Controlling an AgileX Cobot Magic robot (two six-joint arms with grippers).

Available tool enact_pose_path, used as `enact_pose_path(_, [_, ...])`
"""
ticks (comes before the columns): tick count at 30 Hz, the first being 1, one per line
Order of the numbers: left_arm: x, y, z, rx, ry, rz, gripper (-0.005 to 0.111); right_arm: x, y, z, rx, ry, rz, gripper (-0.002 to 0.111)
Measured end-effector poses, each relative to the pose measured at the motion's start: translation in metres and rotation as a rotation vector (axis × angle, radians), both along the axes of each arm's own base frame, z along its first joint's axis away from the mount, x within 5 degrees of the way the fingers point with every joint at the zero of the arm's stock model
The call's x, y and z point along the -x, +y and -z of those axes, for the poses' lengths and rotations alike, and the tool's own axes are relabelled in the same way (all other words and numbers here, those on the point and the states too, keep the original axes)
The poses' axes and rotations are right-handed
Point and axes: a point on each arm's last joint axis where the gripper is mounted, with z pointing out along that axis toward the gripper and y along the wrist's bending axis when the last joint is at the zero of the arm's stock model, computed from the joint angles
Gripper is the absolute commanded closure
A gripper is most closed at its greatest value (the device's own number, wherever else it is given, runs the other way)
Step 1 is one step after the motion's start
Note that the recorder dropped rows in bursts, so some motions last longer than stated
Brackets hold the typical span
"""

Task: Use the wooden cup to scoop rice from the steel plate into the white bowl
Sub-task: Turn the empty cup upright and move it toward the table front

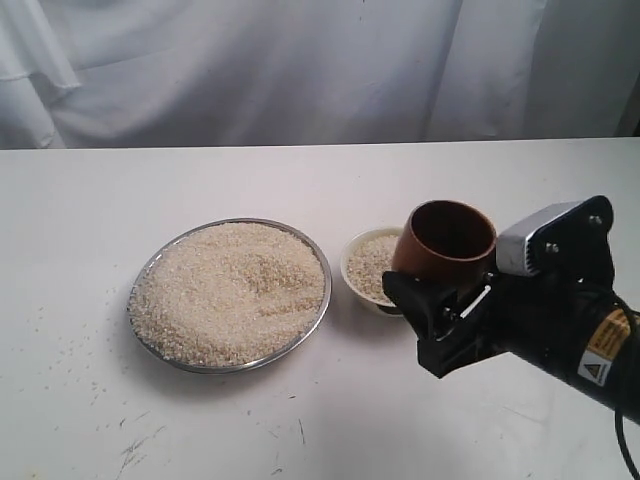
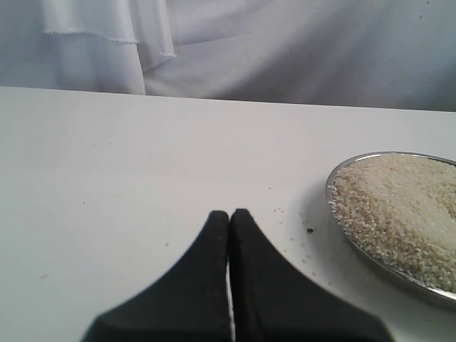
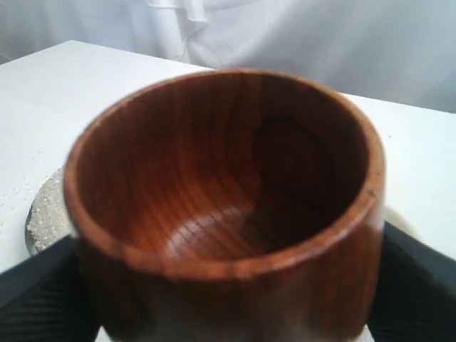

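Clasping the empty wooden cup [image 1: 446,238], the right gripper [image 1: 432,298] hung by the white bowl [image 1: 366,266], seemingly poised to scoop.

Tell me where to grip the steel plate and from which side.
Grip the steel plate by its thin raised rim, coming from the side away from the white bowl: rice covers the middle, and the bowl crowds the other edge.

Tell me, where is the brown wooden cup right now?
In the outside view the wooden cup is on the right side of the table, gripped in the robot's right hand, just right of the little white bowl.
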Motion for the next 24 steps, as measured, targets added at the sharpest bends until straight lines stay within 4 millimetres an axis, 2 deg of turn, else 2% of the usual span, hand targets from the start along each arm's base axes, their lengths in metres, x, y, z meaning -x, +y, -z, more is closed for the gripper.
enact_pose_path(5, [0.000, 0.000, 0.000, 0.000, 0.000, 0.000, 0.107, 0.000, 0.004, 0.009, 0.037, 0.000, -0.041, 0.108])
enact_pose_path(9, [0.000, 0.000, 0.000, 0.000, 0.000, 0.000, 0.107, 0.005, 0.011, 0.008, 0.006, 0.005, -0.075, 0.108])
enact_pose_path(15, [0.000, 0.000, 0.000, 0.000, 0.000, 0.000, 0.107, 0.002, 0.011, 0.006, -0.135, 0.103, 0.138, 0.108])
enact_pose_path(19, [0.000, 0.000, 0.000, 0.000, 0.000, 0.000, 0.107, 0.003, 0.011, 0.011, 0.012, 0.028, 0.094, 0.108])
enact_pose_path(24, [0.000, 0.000, 0.000, 0.000, 0.000, 0.000, 0.107, 0.006, 0.019, 0.030, 0.156, -0.003, -0.047, 0.108])
